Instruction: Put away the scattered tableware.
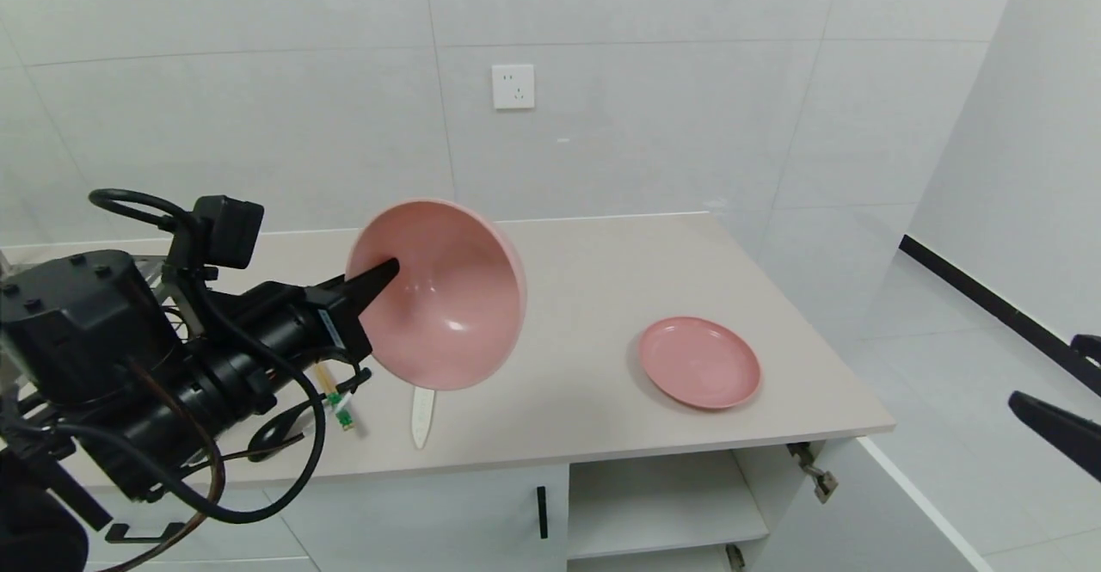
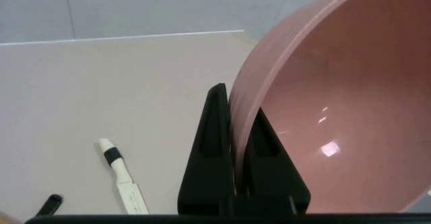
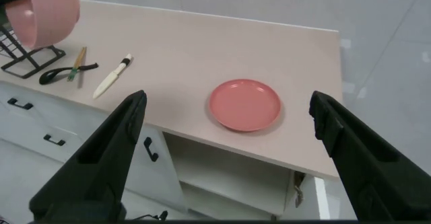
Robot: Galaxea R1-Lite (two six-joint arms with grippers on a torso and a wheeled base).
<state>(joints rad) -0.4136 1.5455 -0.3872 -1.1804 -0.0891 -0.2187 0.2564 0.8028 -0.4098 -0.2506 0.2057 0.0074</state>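
My left gripper (image 2: 237,136) pinches only the rim of the tilted pink bowl (image 1: 447,297) above the counter (image 1: 602,279), pink plate (image 1: 699,361) at its four o'clock, so I fear a quick swing could let it slip; my right gripper (image 3: 225,106) gapes empty.

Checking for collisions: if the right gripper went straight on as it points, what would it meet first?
Likely the pink plate on the counter, framed between the open jaws of the right gripper; depth is unclear.

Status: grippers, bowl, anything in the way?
Left gripper shut on pink bowl rim; bowl raised, tilted. Right gripper open, beyond the counter end. Pink plate, white utensil lie on counter.
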